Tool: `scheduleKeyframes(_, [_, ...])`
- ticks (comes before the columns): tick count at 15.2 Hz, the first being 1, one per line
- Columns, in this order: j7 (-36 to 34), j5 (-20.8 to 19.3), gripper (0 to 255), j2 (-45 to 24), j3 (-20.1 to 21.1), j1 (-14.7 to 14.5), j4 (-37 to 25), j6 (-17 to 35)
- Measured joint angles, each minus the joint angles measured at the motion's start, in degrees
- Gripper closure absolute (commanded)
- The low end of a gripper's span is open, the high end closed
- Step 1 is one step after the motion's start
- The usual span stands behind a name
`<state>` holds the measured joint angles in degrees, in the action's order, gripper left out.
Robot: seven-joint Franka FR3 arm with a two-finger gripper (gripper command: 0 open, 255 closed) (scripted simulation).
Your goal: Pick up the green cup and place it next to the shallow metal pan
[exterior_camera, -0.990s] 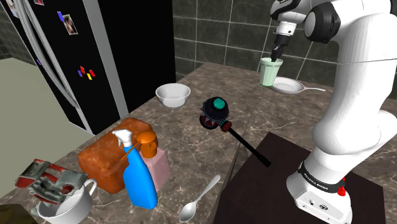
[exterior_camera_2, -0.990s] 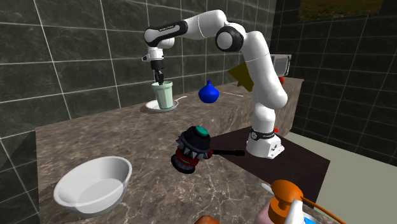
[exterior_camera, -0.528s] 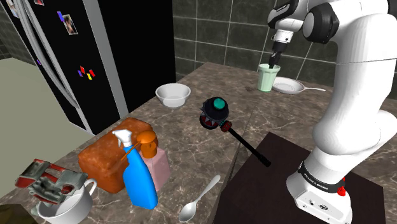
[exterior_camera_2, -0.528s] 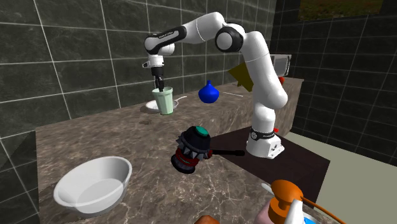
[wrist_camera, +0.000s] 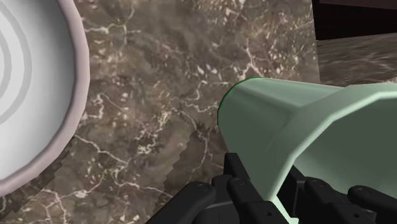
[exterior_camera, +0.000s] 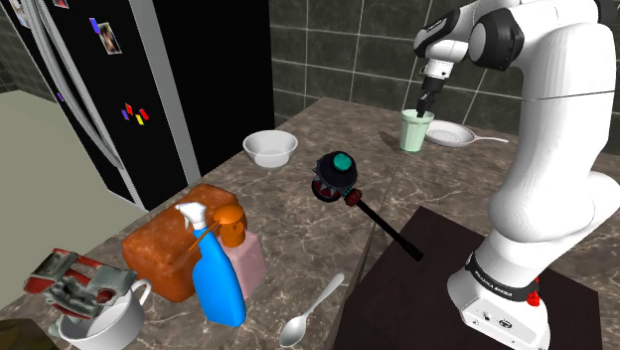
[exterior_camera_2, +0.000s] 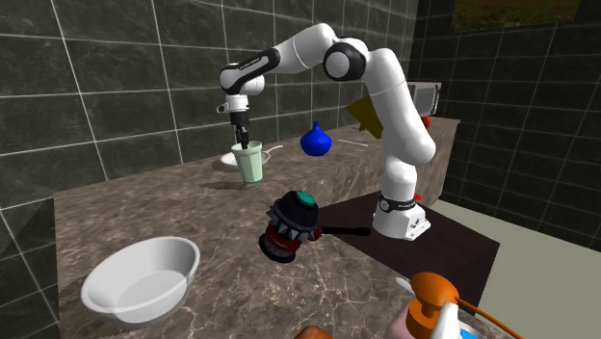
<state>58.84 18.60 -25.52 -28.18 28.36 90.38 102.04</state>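
The green cup (exterior_camera: 415, 130) stands upright just beside the shallow pan (exterior_camera: 452, 134), on the side away from the pan's handle. The pan is drawn plain white. In the wrist view a strip of bare marble counter (wrist_camera: 159, 95) lies between the pan's rim and the cup, so the two are near but not touching. Whether the cup's base rests on the counter or hangs just above it cannot be told. Its shadow runs up to the base, which suggests contact or near contact.

The gripper (exterior_camera: 426, 105) reaches down from above and is clamped on the cup's wall at the rim, on the part nearer the pan. One finger (wrist_camera: 245, 191) lies outside the wall and the other lies inside the mouth.

Handling notes, as judgement:
- The cup is thin-walled and tapers toward the base. It probably is light and stiff.
- The wall looks smooth, so expect it to be slippery under the pads.
- A single-wall pinch at the rim is the practical hold, since the mouth looks wide for the jaws.
- This hold lets the cup pivot about the pads. Move it slowly and keep it vertical.
- Release only once the base sits flat beside the pan.
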Motion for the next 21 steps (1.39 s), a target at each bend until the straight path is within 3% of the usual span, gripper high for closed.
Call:
scheduleKeyframes(8, [0.4,0.3,255,-0.5,0.1,0.0,1.1,1.5])
scheduleKeyframes(9, [0.4,0.3,0,-0.5,0.1,0.0,1.1,1.5])
scheduleKeyframes(15, [0.4,0.3,0,-0.5,0.1,0.0,1.0,1.5])
scheduleKeyframes(21, [-0.2,-0.2,0,-0.4,-0.3,1.2,-5.6,-5.1])
